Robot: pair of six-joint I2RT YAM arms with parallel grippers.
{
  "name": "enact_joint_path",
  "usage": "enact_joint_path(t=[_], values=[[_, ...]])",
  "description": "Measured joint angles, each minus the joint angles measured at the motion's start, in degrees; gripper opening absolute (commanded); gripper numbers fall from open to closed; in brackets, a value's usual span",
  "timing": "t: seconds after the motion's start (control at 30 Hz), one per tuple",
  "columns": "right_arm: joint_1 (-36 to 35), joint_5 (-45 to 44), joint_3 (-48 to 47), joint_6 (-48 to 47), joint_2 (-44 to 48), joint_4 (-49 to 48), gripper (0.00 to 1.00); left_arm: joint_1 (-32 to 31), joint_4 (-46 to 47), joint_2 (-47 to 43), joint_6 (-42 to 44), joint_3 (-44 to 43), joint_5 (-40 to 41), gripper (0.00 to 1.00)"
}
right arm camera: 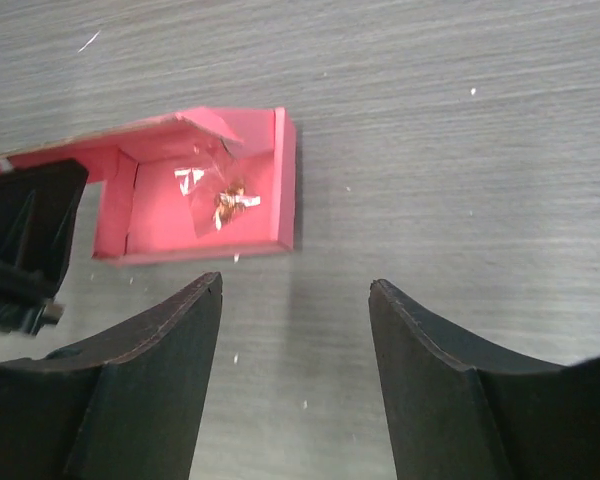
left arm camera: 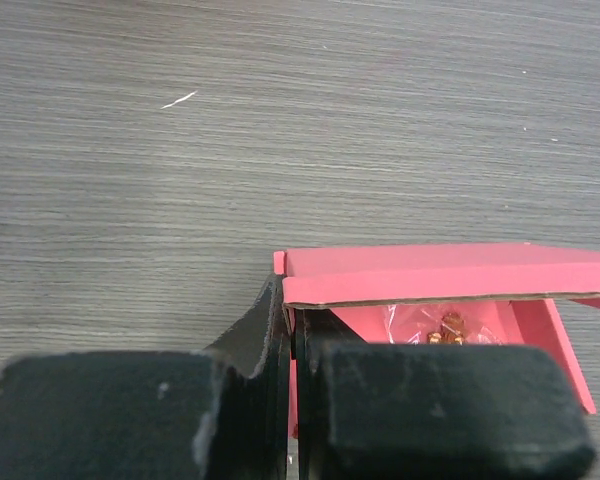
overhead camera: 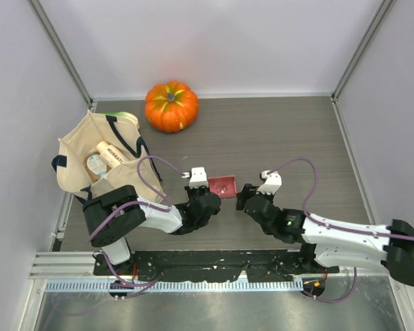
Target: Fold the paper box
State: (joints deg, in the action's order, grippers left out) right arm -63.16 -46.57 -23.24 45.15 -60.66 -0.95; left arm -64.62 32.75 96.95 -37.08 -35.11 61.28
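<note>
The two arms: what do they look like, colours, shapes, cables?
The left arm and right arm have white links and black joints; a purple cable loops over each. The left claw and right claw each have two black curved fingers. The right arm bears a green light.

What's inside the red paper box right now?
Inside the paper box, a small clear wrapper holding something golden-brown lies on the floor. The corner under the folded flap is covered.
</note>
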Motion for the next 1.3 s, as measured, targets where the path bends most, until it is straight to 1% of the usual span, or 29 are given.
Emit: enact_joint_path(t=[0.03, 0.07, 0.13, 0.2, 0.3, 0.4, 0.5, 0.53, 0.67, 0.73, 0.9, 1.0, 1.03, 1.1, 1.13, 1.2, 1.23, 1.3], values=[[0.37, 2.03, -0.68, 1.60, 3.56, 5.40, 0.71, -0.04, -0.02, 0.07, 0.02, 0.02, 0.35, 0.00], [0.44, 3.04, -1.14, 2.51, 5.88, 8.59, 0.79, -0.13, -0.02, 0.09, 0.04, 0.02, 0.59, 0.00], [1.51, 6.38, -2.89, 4.39, 10.32, 14.99, 0.81, -0.28, -0.07, 0.15, 0.26, 0.04, 1.05, 0.00], [3.67, 10.21, -5.20, 5.86, 12.52, 18.95, 0.85, -0.44, -0.09, 0.24, 0.50, 0.04, 1.42, 0.00], [11.34, 18.36, -9.57, 8.55, 11.98, 21.14, 0.86, -0.63, -0.04, 0.46, 1.09, 0.04, 1.88, 0.00], [20.09, 26.60, -13.05, 12.26, 8.76, 20.28, 0.85, -0.70, 0.04, 0.85, 1.55, -0.13, 2.36, 0.00], [24.52, 33.03, -13.90, 17.05, 4.70, 16.50, 0.81, -1.07, 0.07, 1.42, 1.62, -0.37, 2.91, 0.00], [24.79, 34.49, -13.94, 18.67, 3.48, 15.47, 0.77, -1.20, 0.07, 1.66, 1.66, -0.46, 3.19, 0.00], [24.57, 40.68, -13.31, 28.20, -1.60, 8.04, 0.73, -1.66, 0.07, 2.12, 1.73, -0.57, 4.00, 0.00], [24.48, 42.16, -12.70, 31.74, -3.19, 4.87, 0.70, -1.75, 0.07, 2.25, 1.70, -0.61, 4.26, 0.00], [24.09, 44.19, -11.76, 39.17, -8.98, -2.12, 0.66, -1.77, 0.02, 2.34, 1.70, -0.72, 4.52, 0.00], [23.41, 44.13, -11.39, 41.81, -11.58, -4.39, 0.61, -1.77, 0.00, 2.34, 1.73, -0.79, 4.50, 0.00], [23.15, 43.98, -11.30, 42.45, -12.26, -5.03, 0.54, -1.77, 0.00, 2.34, 1.73, -0.81, 4.48, 0.00], [22.75, 43.65, -11.08, 43.52, -13.25, -6.32, 0.39, -1.77, -0.04, 2.34, 1.79, -0.87, 4.33, 0.05], [22.71, 43.63, -10.84, 44.00, -13.64, -7.30, 0.27, -1.77, -0.02, 2.34, 1.88, -0.87, 4.17, 0.12], [22.60, 43.60, -10.03, 45.07, -14.36, -9.49, 0.26, -1.77, -0.07, 2.29, 2.25, -0.87, 3.76, 0.18], [22.60, 43.65, -9.16, 45.86, -14.82, -11.19, 0.26, -1.77, -0.50, 2.27, 2.40, -0.79, 2.84, 0.27], [22.60, 43.69, -7.65, 46.71, -15.93, -13.60, 0.26, -1.77, -1.33, 2.16, 2.73, -0.20, 1.29, 0.36]])
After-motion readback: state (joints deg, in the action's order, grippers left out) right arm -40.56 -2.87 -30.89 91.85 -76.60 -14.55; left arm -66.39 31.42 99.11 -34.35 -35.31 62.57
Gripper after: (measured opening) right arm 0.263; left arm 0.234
